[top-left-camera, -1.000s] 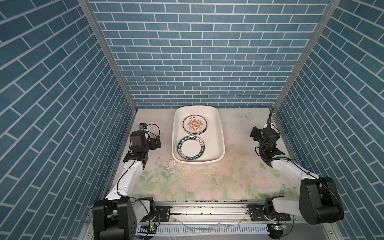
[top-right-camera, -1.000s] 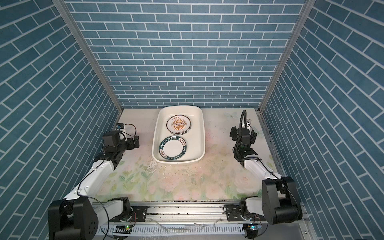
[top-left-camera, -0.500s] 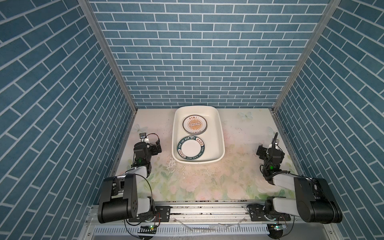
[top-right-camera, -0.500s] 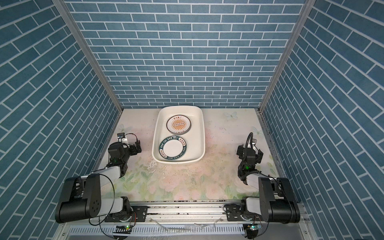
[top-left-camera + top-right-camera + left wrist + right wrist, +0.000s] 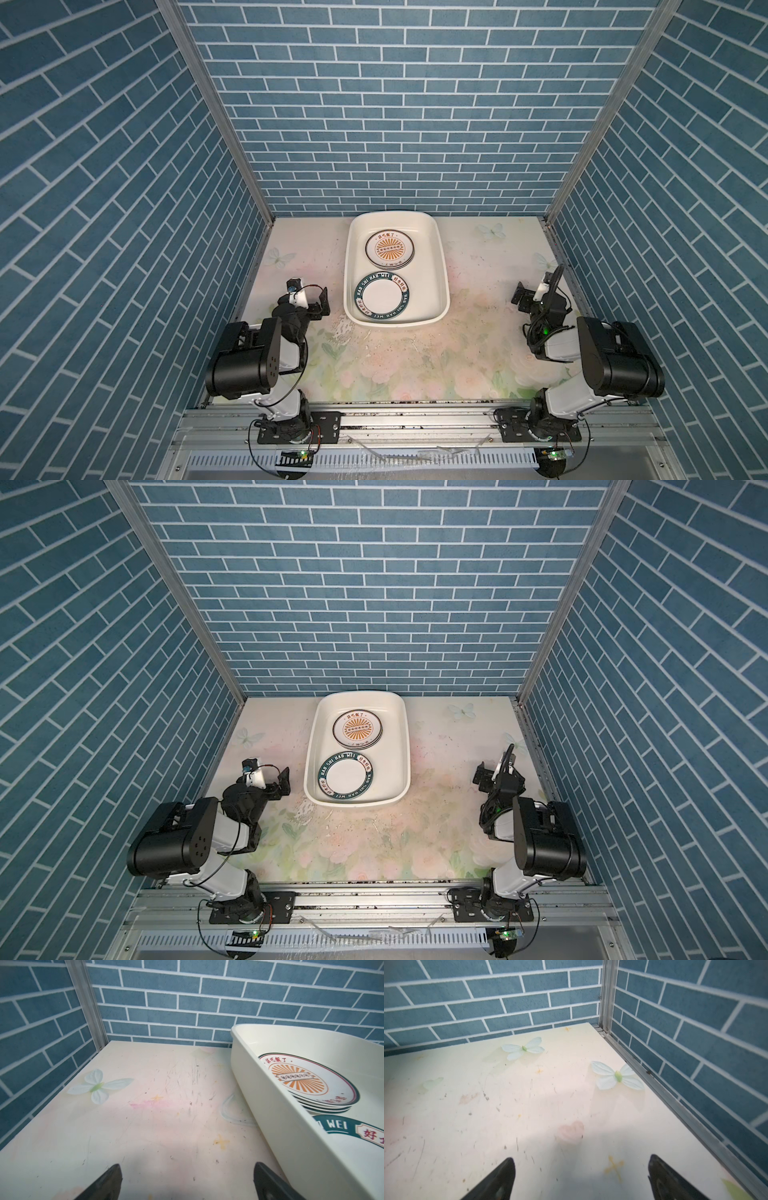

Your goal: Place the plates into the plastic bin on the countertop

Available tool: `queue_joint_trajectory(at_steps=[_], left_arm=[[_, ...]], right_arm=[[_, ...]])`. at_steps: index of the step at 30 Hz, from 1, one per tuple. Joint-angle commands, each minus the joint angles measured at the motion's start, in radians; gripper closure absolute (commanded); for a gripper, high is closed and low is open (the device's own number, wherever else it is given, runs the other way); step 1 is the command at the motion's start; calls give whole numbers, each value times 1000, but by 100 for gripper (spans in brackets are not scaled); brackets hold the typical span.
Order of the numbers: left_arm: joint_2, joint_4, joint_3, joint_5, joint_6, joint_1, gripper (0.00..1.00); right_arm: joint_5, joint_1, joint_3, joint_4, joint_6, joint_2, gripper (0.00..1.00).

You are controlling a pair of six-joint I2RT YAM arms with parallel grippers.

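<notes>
Plates: two stacks lie in the one plastic bin; left gripper and right gripper both gape empty.

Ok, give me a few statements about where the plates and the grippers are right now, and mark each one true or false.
1. The sunburst plate lies inside the plastic bin. True.
2. The teal-rimmed plate lies outside the bin. False: it lies flat inside the bin, at the end nearer the arms.
3. The sunburst plate tops a stack of plates. True.
4. The left gripper grips a plate. False: its jaws are open and empty, beside the bin.
5. The right gripper is open and holds nothing. True.
</notes>
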Motion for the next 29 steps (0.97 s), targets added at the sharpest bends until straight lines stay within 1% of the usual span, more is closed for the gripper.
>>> queue_joint_trajectory(at_steps=[1, 3, 6, 7, 9, 10, 12, 15, 22, 27, 29], left_arm=[[-5, -7, 37, 60, 17, 8, 1], [-19, -60, 54, 66, 22, 7, 0], [-18, -67, 60, 70, 27, 4, 0], [-17, -87, 73, 95, 36, 4, 0], [-27, -163, 107, 151, 64, 0, 0], [-29, -206, 131, 160, 76, -7, 0], [-37, -260, 149, 142, 93, -23, 0], [-36, -261, 151, 142, 94, -24, 0], [-36, -260, 151, 142, 93, -24, 1], [-36, -260, 151, 143, 94, -24, 0], [-37, -260, 151, 142, 93, -24, 1]], right_arm=[[-42, 1, 40, -116, -23, -14, 1], [-45, 1, 36, -110, -23, -15, 1], [-64, 0, 25, -91, -24, -16, 1], [-61, 1, 28, -94, -24, -16, 1], [-58, 1, 35, -107, -27, -16, 1], [-59, 0, 32, -103, -26, -17, 1], [-59, 1, 33, -105, -27, -16, 1], [-64, 3, 36, -108, -28, -17, 1], [-116, 0, 60, -151, -51, -12, 1], [-105, 6, 65, -164, -58, -10, 1], [-118, 8, 55, -148, -58, -16, 1]])
